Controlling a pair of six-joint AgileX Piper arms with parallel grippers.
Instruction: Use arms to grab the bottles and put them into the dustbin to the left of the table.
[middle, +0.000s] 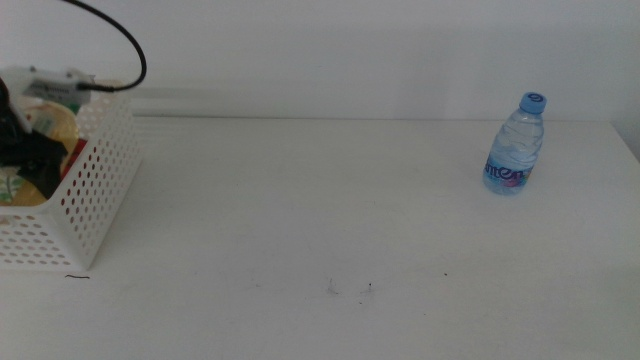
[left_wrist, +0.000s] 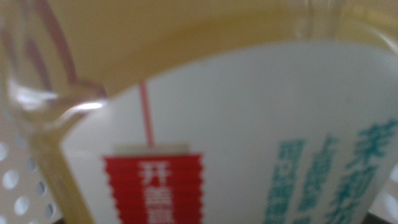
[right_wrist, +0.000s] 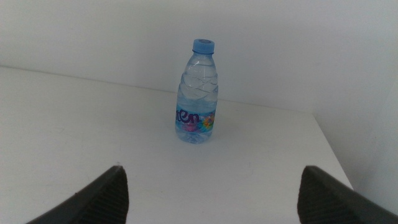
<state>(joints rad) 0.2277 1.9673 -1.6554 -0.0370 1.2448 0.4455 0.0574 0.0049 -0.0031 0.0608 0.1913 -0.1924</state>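
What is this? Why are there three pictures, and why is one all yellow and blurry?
These are three cameras on a robot with two arms, all snapping at the same moment. The middle view looks down on a white table. On it stands a small water bottle with a blue cap. At the left edge is a white dustbin with holes in its sides, and the left arm's gripper is down inside it.

The yellow blurry picture comes from a camera on that left arm's wrist. It is pressed very close to a yellow tea bottle with a white label, so everything looks fuzzy. You can see the dustbin's holes in one corner. I can't tell if the gripper is holding the bottle.

The last picture is from the right arm's wrist. Its gripper is open and faces the water bottle, not touching it.
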